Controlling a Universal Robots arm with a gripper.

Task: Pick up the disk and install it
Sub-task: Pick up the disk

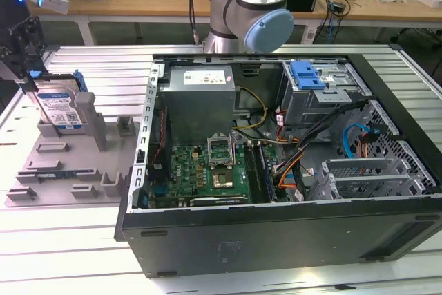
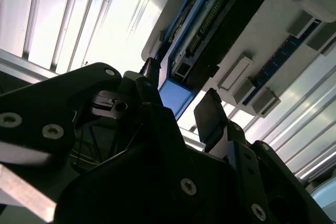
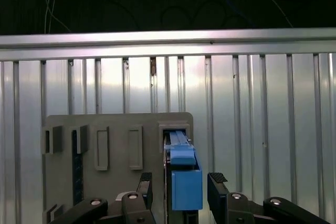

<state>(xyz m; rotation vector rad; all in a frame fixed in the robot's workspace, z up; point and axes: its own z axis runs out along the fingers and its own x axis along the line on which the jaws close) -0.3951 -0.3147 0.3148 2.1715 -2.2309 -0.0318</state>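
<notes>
The disk (image 1: 59, 107) stands on edge in a slot of the grey fixture plate (image 1: 69, 170) at the exterior view's far left, its silver face and white-blue label showing inside a blue carrier. My gripper (image 1: 29, 82) hangs over its top edge. In both wrist views the black fingers straddle the carrier's blue end (image 3: 186, 184) (image 2: 176, 98), with a small gap on each side. The gripper (image 3: 181, 182) (image 2: 178, 100) is open and touches nothing that I can see. One finger pad (image 2: 210, 115) sits just beside the blue end.
An open computer case (image 1: 276, 240) fills the middle and the exterior view's right, with a grey power supply (image 1: 200, 98), a motherboard (image 1: 214, 170) and a drive cage with a blue latch (image 1: 307, 74). The arm's base (image 1: 248, 5) stands behind it. The ribbed metal table (image 3: 262, 108) carries everything.
</notes>
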